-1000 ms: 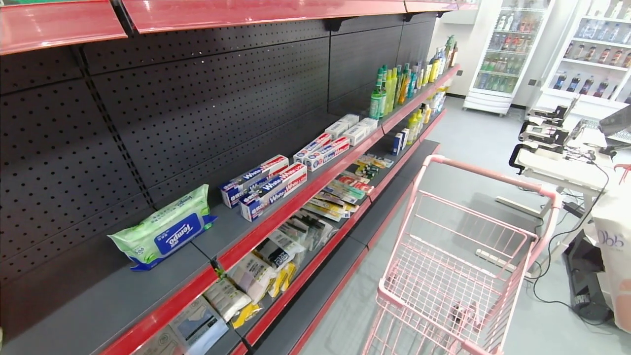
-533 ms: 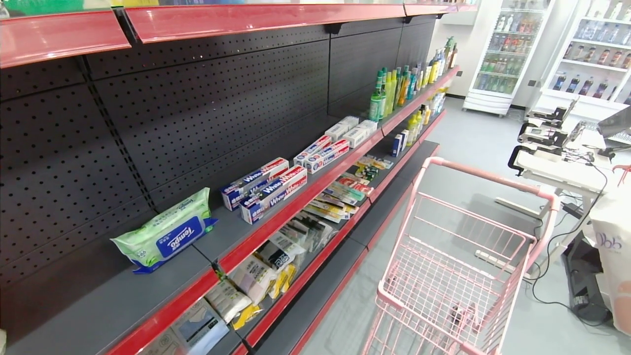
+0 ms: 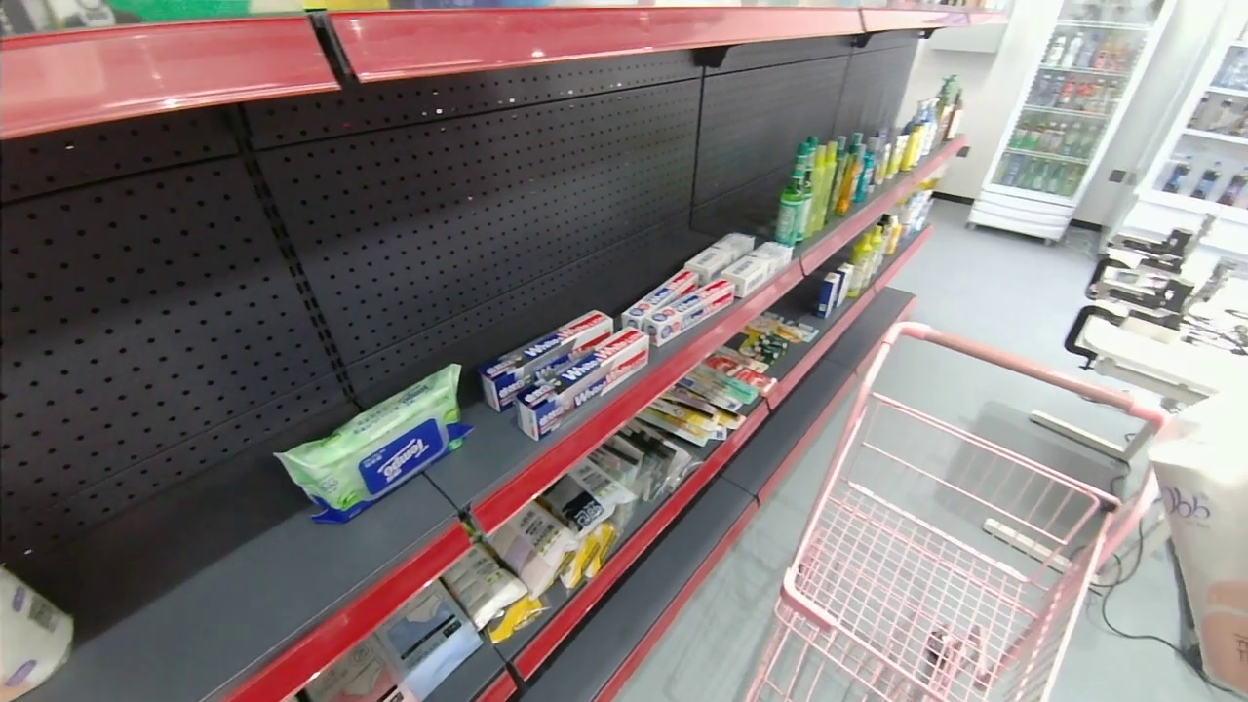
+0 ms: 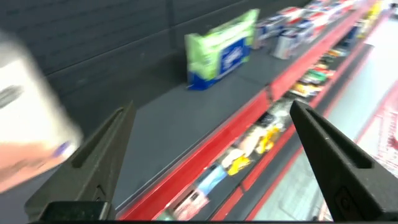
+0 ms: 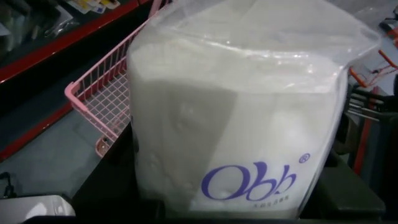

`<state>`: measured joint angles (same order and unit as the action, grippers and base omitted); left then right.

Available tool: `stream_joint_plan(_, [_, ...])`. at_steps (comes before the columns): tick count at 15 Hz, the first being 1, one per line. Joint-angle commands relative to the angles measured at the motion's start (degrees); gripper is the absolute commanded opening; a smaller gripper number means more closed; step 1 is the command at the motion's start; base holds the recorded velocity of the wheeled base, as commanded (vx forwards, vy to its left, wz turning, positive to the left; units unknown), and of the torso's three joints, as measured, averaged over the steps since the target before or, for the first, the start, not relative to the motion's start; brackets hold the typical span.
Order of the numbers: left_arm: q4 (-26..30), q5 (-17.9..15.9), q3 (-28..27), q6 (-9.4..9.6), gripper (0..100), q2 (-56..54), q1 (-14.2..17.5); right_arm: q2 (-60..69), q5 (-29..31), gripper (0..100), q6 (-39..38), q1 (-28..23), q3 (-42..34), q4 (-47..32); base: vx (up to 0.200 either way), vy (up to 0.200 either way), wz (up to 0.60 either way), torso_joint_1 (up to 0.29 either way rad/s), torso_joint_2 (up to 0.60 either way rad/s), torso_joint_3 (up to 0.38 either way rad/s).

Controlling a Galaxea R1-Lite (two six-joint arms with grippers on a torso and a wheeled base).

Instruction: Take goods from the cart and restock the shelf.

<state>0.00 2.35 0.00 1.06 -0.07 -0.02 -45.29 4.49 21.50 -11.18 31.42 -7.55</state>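
My right gripper (image 5: 227, 208) is shut on a big white tissue pack (image 5: 236, 124) in clear plastic, held up beside the pink cart (image 3: 936, 546); the same tissue pack (image 3: 1204, 526) sits at the head view's right edge. My left gripper (image 4: 211, 162) hangs open above the grey shelf board (image 4: 186, 124), with nothing between its fingers. On that shelf board (image 3: 244, 585) lie a green wet-wipes pack (image 3: 375, 448), toothpaste boxes (image 3: 575, 370) and a white pack (image 3: 29, 634) at the near left end. The wet-wipes pack (image 4: 221, 50) lies ahead of the left gripper, with a blurred white pack (image 4: 31, 124) beside its finger.
The shelf board has a red front lip (image 3: 604, 419) and a black pegboard back (image 3: 439, 214). Bare board lies between the white pack and the wipes. Lower shelves hold packets (image 3: 546, 536). Bottles (image 3: 829, 180) stand farther along. Drink fridges (image 3: 1053, 117) and a white desk (image 3: 1150, 351) stand behind the cart.
The head camera has turned left, so the whole picture has shifted right and the white pack at the near left end has come into view. The goods on the shelf have not moved.
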Motion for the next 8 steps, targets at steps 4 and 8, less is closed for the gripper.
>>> stream_joint_plan(4, [0.0,0.02,0.0,-0.01,100,0.07,0.02,-0.33,0.08,0,0.12,0.1,-0.39,0.08,0.0,0.0,0.6,0.008,0.0,0.002])
stream_joint_plan(8, [0.0,0.02,0.0,-0.01,100,0.07,0.02,-0.33,-0.09,0,0.2,0.46,-0.65,0.08,0.0,0.0,0.6,0.004,0.0,-0.001])
